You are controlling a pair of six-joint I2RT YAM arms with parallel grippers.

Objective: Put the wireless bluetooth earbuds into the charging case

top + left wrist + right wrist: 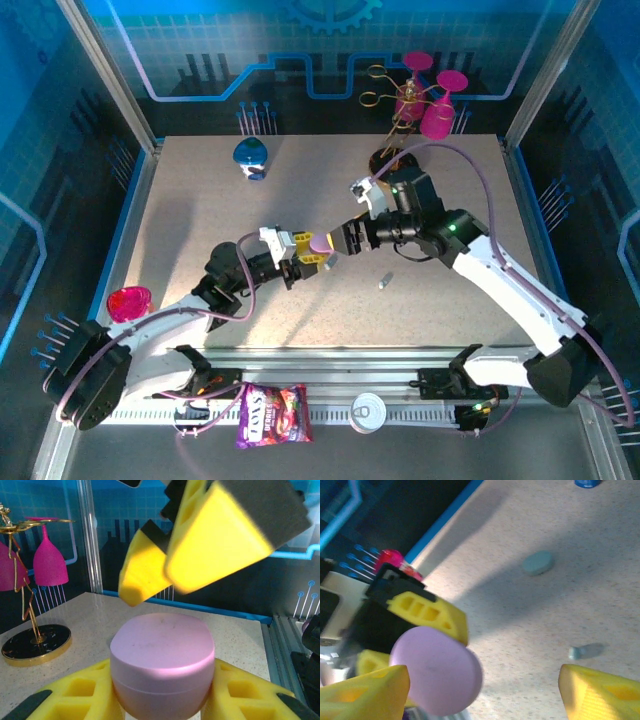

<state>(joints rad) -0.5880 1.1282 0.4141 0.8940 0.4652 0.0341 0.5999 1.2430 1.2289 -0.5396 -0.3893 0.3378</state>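
Left gripper (306, 254) is clamped on the lilac case (162, 655), pads low on the body, holding it clear of the table (200, 220) near the centre. The lid looks shut, with the seam visible just above the pads. Right gripper (340, 243) hangs at the case's 3 o'clock with its fingers spread wide and nothing in them. One loose earbud (384, 281) lies on the table at about 4 o'clock from the case, apart from both arms. The step looks like handing the case over to the right gripper. To do it well, the right fingers should get a firm hold of the case. The left clamp should hold firm until the right grips the case, then open and let go.
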